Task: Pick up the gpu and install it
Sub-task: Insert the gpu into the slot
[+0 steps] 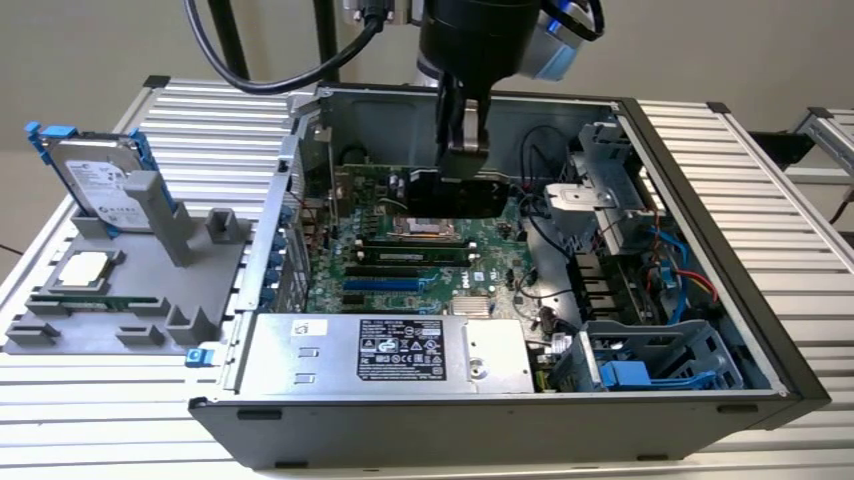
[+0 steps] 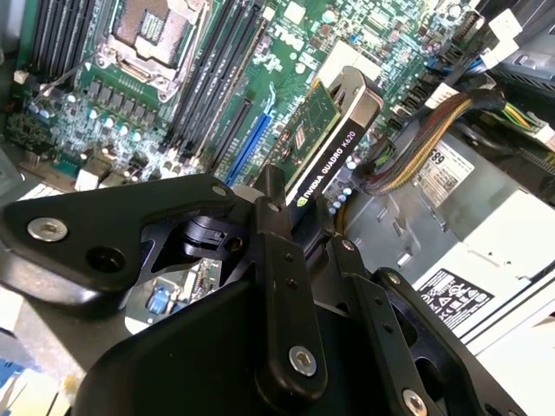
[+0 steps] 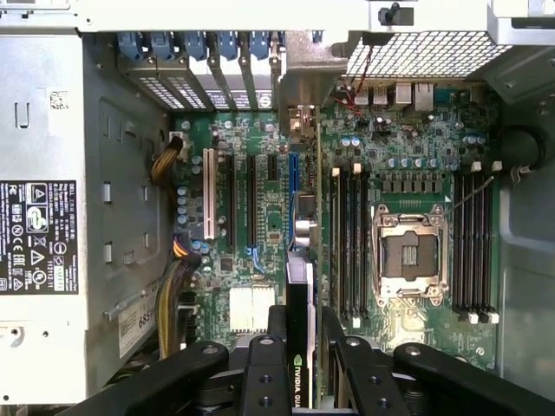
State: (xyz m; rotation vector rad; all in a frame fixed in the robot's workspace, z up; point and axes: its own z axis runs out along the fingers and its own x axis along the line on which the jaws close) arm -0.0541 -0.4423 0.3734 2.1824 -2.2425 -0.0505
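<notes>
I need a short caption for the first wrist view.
Gripper holding the gpu over the motherboard inside the open computer case.

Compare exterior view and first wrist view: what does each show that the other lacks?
Exterior view: the hard drive with blue rails and the CPU chip, both on the grey fixture beside the case, to the exterior view's left. First wrist view: the blue slot roughly in line with the edge of the gpu. Both: the gripper shut on the gpu over the motherboard, plus the empty CPU socket.
</notes>
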